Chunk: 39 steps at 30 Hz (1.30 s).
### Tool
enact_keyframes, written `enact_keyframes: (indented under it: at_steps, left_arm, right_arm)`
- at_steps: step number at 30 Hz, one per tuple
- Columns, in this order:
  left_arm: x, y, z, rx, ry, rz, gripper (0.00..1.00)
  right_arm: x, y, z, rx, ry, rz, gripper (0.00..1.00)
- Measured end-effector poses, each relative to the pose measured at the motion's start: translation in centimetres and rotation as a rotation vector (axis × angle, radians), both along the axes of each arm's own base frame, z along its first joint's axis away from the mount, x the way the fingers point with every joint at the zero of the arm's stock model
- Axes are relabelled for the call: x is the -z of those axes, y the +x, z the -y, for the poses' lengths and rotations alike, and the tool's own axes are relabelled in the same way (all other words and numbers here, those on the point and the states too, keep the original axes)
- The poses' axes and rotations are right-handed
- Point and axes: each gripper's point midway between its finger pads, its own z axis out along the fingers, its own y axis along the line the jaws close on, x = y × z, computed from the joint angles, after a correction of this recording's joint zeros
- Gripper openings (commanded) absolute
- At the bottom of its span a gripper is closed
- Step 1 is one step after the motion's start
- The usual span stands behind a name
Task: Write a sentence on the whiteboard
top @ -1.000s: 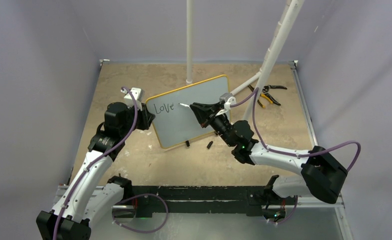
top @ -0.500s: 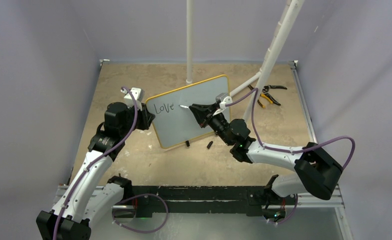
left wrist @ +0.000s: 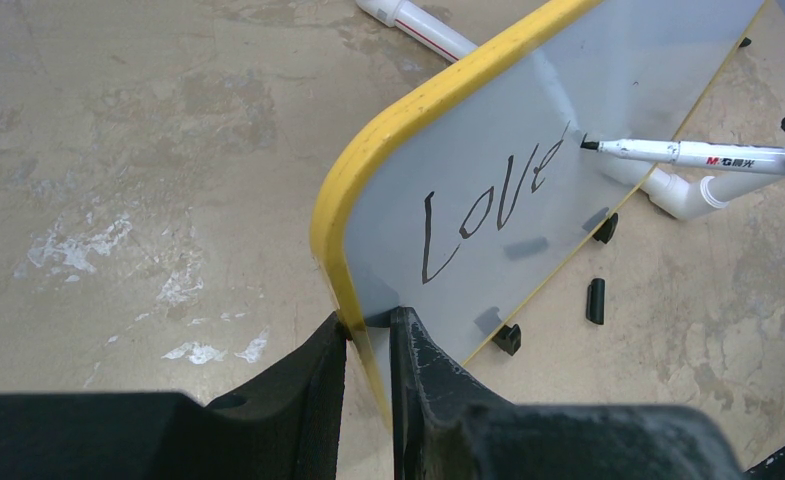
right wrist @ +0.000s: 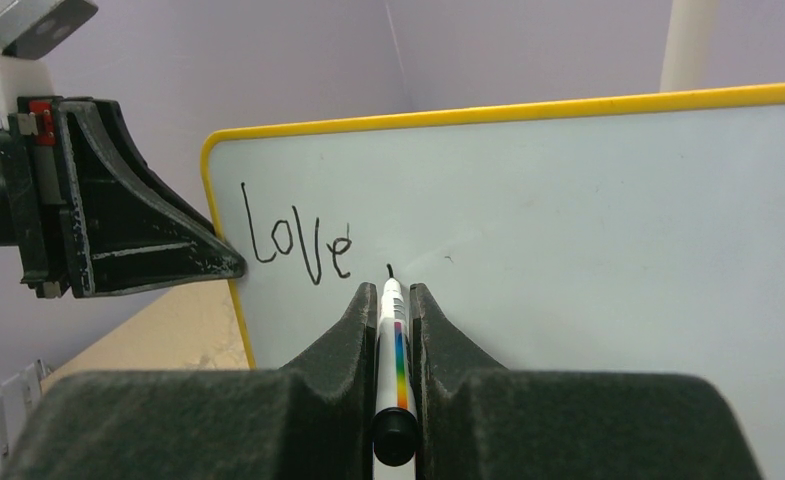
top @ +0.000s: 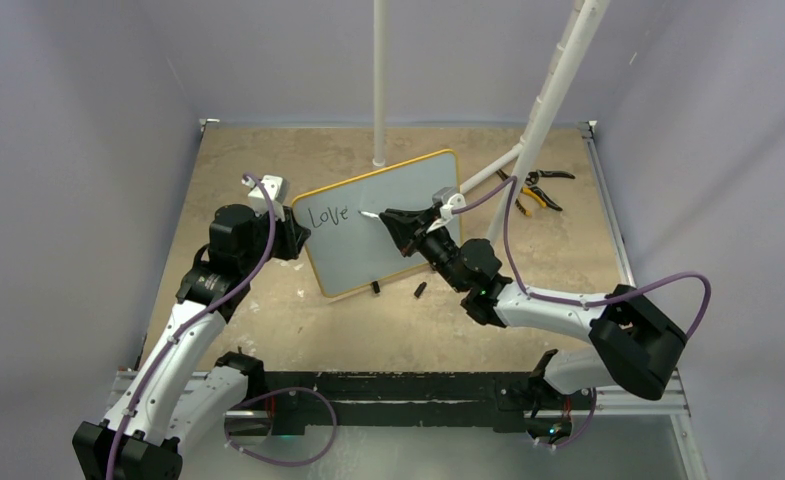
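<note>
1. Whiteboard [top: 408, 180] stands propped upright mid-table, "Love" written on its left part.
2. Nearer than the board: black cap [top: 420, 290] lies by its front feet.
3. Left gripper [left wrist: 368, 325], elbow bent, pinches the board's left yellow edge.
4. Right gripper [right wrist: 395, 292], forearm reaching level, clamps marker [right wrist: 393, 335]; its tip is at the board face just right of "Love".
5. Beyond the board's right end: pliers [top: 533, 188].

Top view looks down from behind the arms; both wrist views closely share the whiteboard [top: 363, 255] face.
</note>
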Motion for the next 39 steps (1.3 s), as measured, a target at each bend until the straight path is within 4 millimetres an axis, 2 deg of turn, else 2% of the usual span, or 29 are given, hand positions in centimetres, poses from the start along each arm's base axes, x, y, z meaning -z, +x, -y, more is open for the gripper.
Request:
enact_keyframes:
  at_steps: [11, 25, 39]
  left_arm:
    - [0.0, 0.0, 0.0, 0.000, 0.000, 0.000, 0.11]
    - [0.0, 0.0, 0.0, 0.000, 0.000, 0.000, 0.11]
    - [0.0, 0.0, 0.0, 0.000, 0.000, 0.000, 0.11]
  right_arm:
    - [0.8, -0.2, 0.2, -0.002, -0.001, -0.018, 0.00]
    - [-0.9, 0.1, 0.3, 0.011, 0.044, 0.016, 0.00]
    - [-0.9, 0.5, 0.8, 0.044, 0.050, 0.009, 0.00]
